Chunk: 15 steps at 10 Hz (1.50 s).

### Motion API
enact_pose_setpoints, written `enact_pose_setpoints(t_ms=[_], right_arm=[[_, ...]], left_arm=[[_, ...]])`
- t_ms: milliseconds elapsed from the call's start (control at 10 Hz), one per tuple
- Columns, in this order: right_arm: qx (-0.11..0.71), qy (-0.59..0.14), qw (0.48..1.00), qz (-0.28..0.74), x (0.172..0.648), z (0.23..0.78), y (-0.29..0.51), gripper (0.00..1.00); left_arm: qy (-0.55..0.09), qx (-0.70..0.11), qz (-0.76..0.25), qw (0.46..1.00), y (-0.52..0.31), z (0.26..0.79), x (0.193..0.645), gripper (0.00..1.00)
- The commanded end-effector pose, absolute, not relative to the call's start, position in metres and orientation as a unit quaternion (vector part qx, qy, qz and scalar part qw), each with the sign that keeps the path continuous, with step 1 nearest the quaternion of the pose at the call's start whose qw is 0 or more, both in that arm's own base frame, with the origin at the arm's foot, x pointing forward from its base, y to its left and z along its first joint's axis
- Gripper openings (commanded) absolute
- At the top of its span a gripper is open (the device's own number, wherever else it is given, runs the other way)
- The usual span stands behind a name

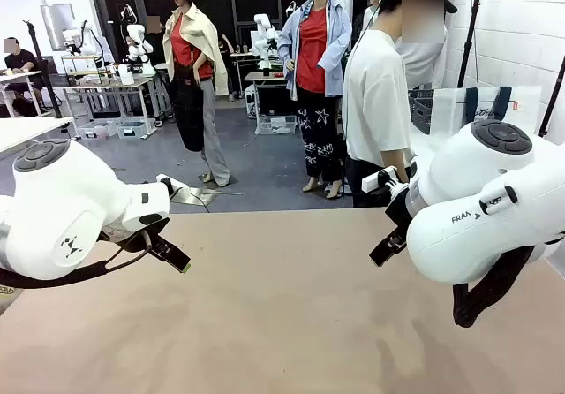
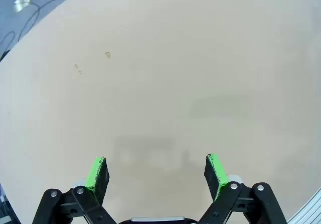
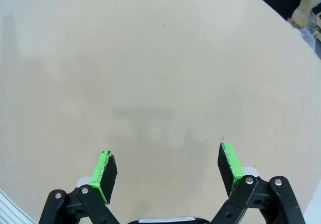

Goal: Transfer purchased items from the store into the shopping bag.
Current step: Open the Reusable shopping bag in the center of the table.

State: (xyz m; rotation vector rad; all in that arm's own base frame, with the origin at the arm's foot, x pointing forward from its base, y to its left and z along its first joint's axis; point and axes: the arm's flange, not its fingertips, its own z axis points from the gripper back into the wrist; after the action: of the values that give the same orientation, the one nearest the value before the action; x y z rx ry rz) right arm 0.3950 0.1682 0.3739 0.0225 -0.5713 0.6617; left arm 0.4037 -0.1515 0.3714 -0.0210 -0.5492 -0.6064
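Observation:
Above the bare tan table (image 1: 282, 323) my left gripper (image 1: 172, 257) hangs open; in the left wrist view its green pads (image 2: 98, 173) stand wide apart over the tabletop with nothing between them. My right gripper (image 1: 387, 249) is also open, its pads (image 3: 229, 162) spread over bare table. Past the far right edge, the shopping bag (image 1: 487, 104) is whitish with navy handles. The store (image 1: 422, 109), a dark mesh basket, sits beside it, partly behind the person. The purchased items are out of view.
A person in a white T-shirt (image 1: 378, 94) stands at the far side of the table, right of centre. The person's hand (image 3: 301, 15) hangs by the table's edge. My right arm's white body (image 1: 481, 208) covers the far right corner.

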Motion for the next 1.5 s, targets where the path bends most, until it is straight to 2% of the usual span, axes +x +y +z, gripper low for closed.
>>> enact_pose_setpoints(t_ms=[0,800,900,1100,1300,1400], right_arm=[[0.011,-0.277,0.906,0.32,0.395,0.374,0.168,1.0],[0.011,-0.277,0.906,0.321,0.395,0.374,0.168,1.0],[-0.007,-0.313,0.902,0.296,0.386,0.393,0.15,1.0],[-0.012,-0.405,0.898,0.172,0.369,0.453,0.069,1.0],[-0.018,-0.434,0.9,0.039,0.355,0.491,-0.023,1.0],[-0.025,-0.431,0.901,-0.035,0.349,0.494,-0.074,1.0]], left_arm=[[-0.267,-0.01,-0.295,0.917,-0.152,0.371,0.404,1.0],[-0.267,-0.01,-0.295,0.917,-0.152,0.371,0.404,1.0],[-0.267,-0.01,-0.296,0.917,-0.153,0.371,0.403,1.0],[-0.403,0.02,-0.237,0.884,-0.101,0.45,0.352,1.0],[-0.466,0.043,-0.159,0.869,-0.046,0.487,0.315,1.0],[-0.47,0.048,-0.12,0.873,-0.009,0.496,0.302,1.0]])
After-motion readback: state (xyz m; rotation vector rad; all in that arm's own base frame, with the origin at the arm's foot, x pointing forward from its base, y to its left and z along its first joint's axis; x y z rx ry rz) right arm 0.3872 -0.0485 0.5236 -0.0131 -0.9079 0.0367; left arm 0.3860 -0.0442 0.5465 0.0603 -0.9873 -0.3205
